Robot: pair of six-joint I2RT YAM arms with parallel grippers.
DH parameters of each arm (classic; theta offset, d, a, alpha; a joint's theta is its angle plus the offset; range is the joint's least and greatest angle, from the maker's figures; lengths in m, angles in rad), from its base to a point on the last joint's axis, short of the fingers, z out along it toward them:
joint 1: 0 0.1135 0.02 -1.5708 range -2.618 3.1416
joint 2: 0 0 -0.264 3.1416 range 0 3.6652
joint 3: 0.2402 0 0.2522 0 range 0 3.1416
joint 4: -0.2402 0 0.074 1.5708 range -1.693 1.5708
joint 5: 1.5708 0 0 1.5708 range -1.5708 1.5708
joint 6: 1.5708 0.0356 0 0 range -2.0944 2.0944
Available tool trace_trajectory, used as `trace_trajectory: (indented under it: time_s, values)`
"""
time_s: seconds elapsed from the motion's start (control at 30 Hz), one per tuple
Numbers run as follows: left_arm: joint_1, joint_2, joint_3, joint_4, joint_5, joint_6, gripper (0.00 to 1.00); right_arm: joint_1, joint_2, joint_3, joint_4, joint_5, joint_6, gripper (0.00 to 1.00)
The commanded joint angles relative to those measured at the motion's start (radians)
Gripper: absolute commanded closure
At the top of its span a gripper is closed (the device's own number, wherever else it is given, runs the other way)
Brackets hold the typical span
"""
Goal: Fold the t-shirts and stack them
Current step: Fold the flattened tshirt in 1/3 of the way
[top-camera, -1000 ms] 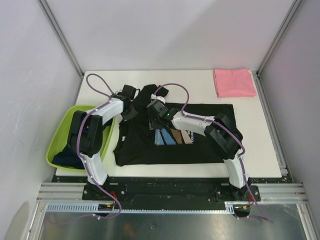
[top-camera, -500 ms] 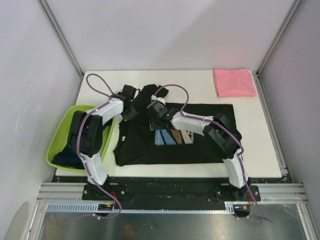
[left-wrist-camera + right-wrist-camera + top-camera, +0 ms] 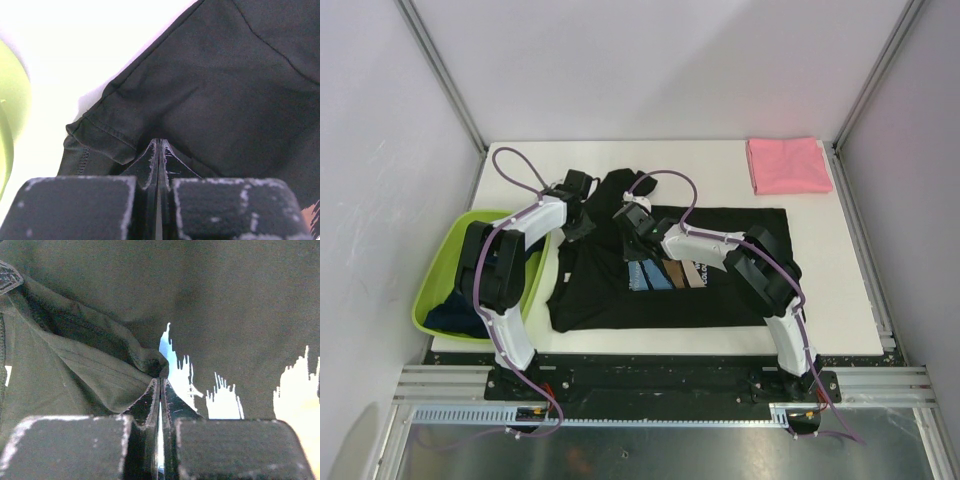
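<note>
The black t-shirt (image 3: 650,308) lies spread face up on the white surface (image 3: 700,170), just in front of the two arms, with its brush-stroke print (image 3: 665,274) showing beside the right arm's wrist. Its body is mostly flat, while the cloth at its far left end is bunched up between the two wrists.

The left tool (image 3: 159,143) is down on the shirt's far-left part, its fingers pressed together with no gap showing. Their tips sink into a pucker of black cloth, so it is pinching the shirt just inside the hemmed sleeve (image 3: 100,135). That sleeve lies rumpled on the white surface, and a lime-green edge shows at the left of that wrist view.

The right tool (image 3: 160,381) is also pressed together. It nips a raised ridge of the same black cloth right where a fold meets a blue stroke of the print (the white strokes glare brightly in that wrist view).

A pink t-shirt (image 3: 788,165) sits folded into a neat rectangle at the far right corner of the surface, well apart from both arms. At the left edge stands a lime-green basin (image 3: 438,262), and dark navy cloth (image 3: 450,318) is heaped in its near end, partly hidden behind the left arm.
</note>
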Motion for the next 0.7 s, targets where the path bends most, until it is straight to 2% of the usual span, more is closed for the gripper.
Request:
trace_trajectory:
  time_s: [0.0,0.27,0.57,0.67]
  values:
    - [0.007,-0.007,0.009,0.012,-0.026,-0.001,1.00,0.001,-0.052,0.028,-0.011,0.050,-0.004,1.00]
    - [0.007,-0.022,0.003,0.013,-0.050,0.001,1.00,-0.003,-0.096,0.063,-0.088,0.142,-0.018,1.00]
    - [0.007,-0.027,0.006,0.014,-0.067,0.012,1.00,-0.009,-0.084,0.077,-0.110,0.156,-0.016,1.00]
    - [0.007,-0.024,0.014,0.016,-0.065,0.025,0.96,-0.016,-0.074,0.079,-0.120,0.153,-0.007,0.99]
